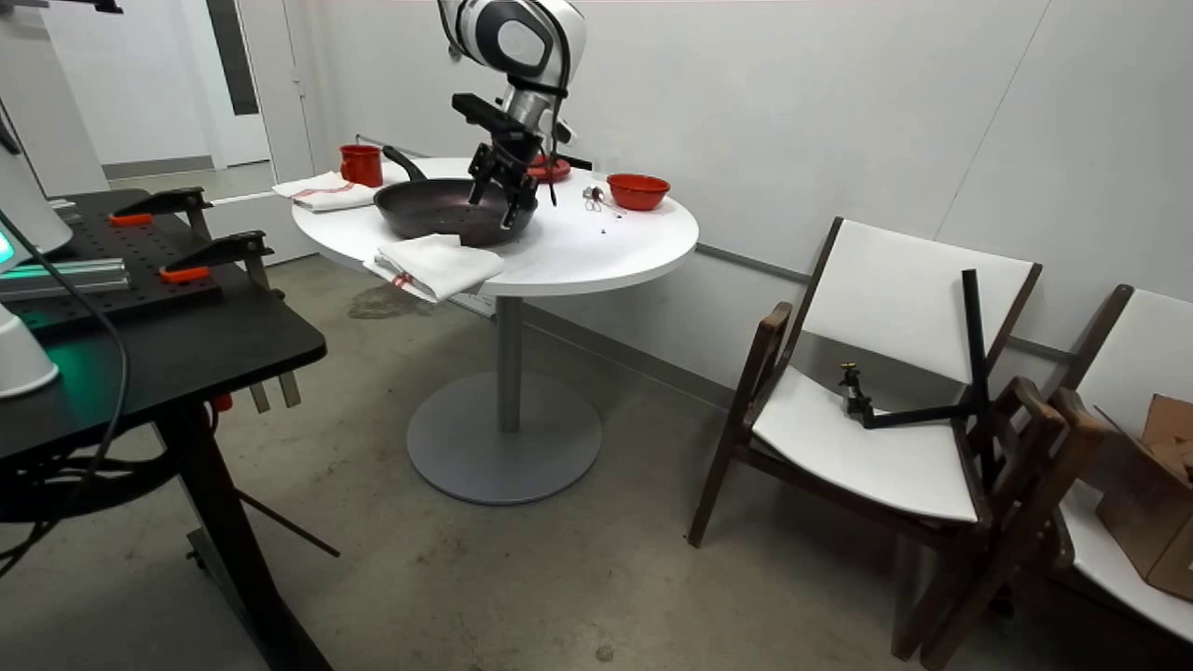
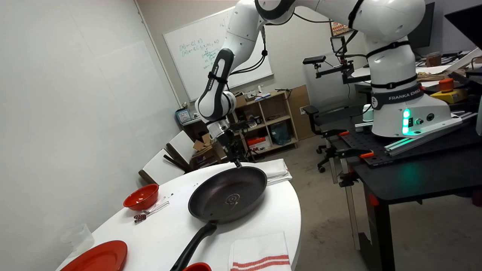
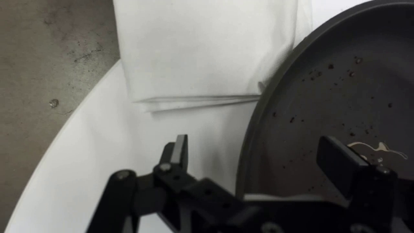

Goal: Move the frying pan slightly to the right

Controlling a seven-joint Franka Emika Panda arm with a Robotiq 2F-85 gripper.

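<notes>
The frying pan point(image 1: 433, 210) is round, shallow and black and rests on the white round table point(image 1: 606, 256). It also shows in an exterior view point(image 2: 228, 194), with its dark handle point(image 2: 194, 242) pointing away from my gripper. My gripper point(image 1: 495, 211) is open and empty at the rim opposite the handle. In the wrist view the open gripper point(image 3: 254, 145) has one finger outside the frying pan's point(image 3: 323, 97) rim, over the table, and the other over the inside. The rim lies between the fingers with gaps on both sides. The exact fingertip height is hard to tell.
A folded white cloth point(image 3: 200, 48) lies against the pan's rim at the table edge. A striped towel point(image 2: 261, 256) and a red cup point(image 1: 362, 165) are near the handle. A red bowl point(image 2: 142, 197), utensils point(image 2: 152, 210) and a red plate point(image 2: 99, 258) are also on the table.
</notes>
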